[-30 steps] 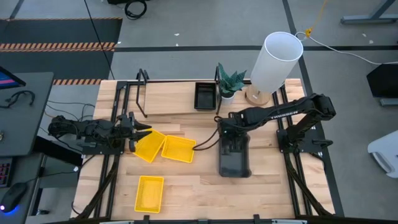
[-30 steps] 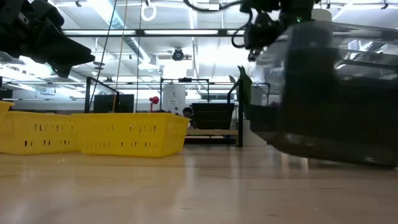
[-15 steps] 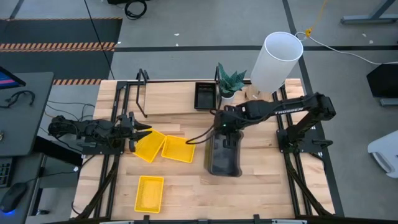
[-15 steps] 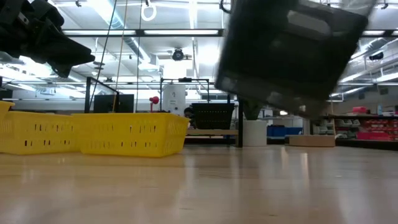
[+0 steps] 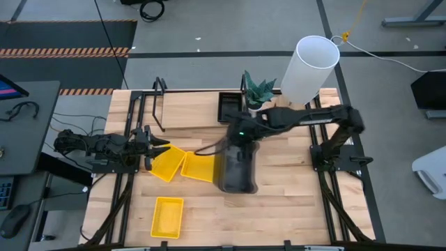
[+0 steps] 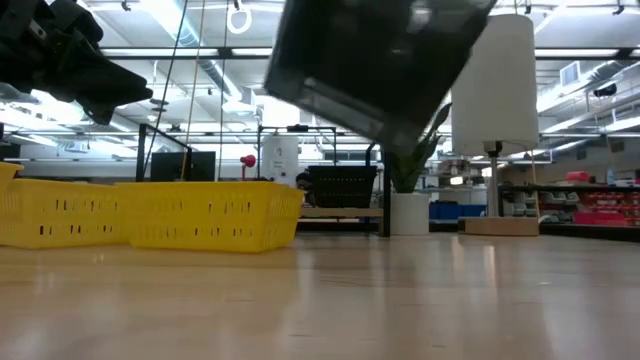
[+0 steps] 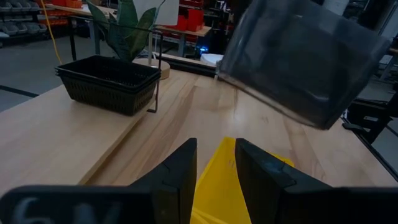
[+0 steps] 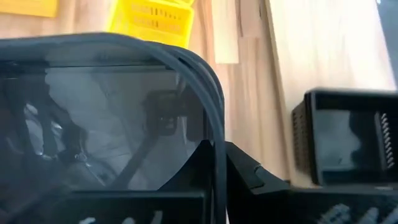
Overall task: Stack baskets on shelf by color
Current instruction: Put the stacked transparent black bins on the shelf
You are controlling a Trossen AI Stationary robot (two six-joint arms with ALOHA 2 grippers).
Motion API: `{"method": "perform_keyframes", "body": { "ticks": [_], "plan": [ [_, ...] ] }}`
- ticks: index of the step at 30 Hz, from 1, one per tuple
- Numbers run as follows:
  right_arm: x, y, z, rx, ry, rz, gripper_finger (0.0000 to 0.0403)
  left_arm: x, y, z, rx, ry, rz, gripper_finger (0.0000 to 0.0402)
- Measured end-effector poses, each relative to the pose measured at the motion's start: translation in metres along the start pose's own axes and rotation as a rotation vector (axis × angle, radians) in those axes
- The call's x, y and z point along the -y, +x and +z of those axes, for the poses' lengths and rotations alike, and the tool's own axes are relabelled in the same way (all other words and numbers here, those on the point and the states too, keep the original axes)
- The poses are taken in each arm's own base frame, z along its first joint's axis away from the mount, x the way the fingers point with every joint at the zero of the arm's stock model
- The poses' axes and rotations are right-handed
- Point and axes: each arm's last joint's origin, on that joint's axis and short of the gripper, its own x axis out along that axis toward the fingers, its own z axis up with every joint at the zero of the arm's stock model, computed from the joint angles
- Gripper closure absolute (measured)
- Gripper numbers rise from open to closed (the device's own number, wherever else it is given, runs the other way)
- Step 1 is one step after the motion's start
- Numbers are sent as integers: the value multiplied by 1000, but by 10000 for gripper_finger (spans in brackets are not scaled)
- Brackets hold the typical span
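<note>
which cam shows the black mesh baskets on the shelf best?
Left wrist view: the black mesh baskets show whole, stacked, side-on. High view has them small, partly under the right arm. Low view shows them far off. Right wrist view cuts them off at the right edge.

Three bright yellow baskets (image 5: 199,167) with slotted sides lie on the pale striped wooden tabletop (image 5: 293,202); the lifted basket (image 5: 237,167) is translucent dark grey; the black mesh baskets (image 7: 106,81) sit on the light-wood shelf (image 5: 191,111); white cylinder (image 5: 308,67), green plant (image 5: 258,89)

Both arms (image 5: 306,118) matte black, jointed; black cables; small green light near wrist.
</note>
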Motion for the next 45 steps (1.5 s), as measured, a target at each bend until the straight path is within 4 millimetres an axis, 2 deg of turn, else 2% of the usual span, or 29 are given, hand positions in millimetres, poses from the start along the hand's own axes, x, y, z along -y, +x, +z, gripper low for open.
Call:
{"method": "perform_keyframes", "body": {
  "ticks": [9, 16, 21, 33, 45],
  "plan": [
    [36, 18, 52, -34, -49, -44, 384, 0, 0, 0, -1, 1, 0, 285],
    [57, 19, 73, 7, -78, -34, 383, 0, 0, 0, -1, 1, 0, 285],
    [67, 20, 80, 58, -125, -23, 383, 0, 0, 0, -1, 0, 0, 285],
    [114, 20, 82, 162, -181, -22, 383, 0, 0, 0, 0, 0, 0, 285],
    [162, 13, 89, 338, -209, -150, 383, 0, 0, 0, -1, 1, 0, 285]
  ]
}}
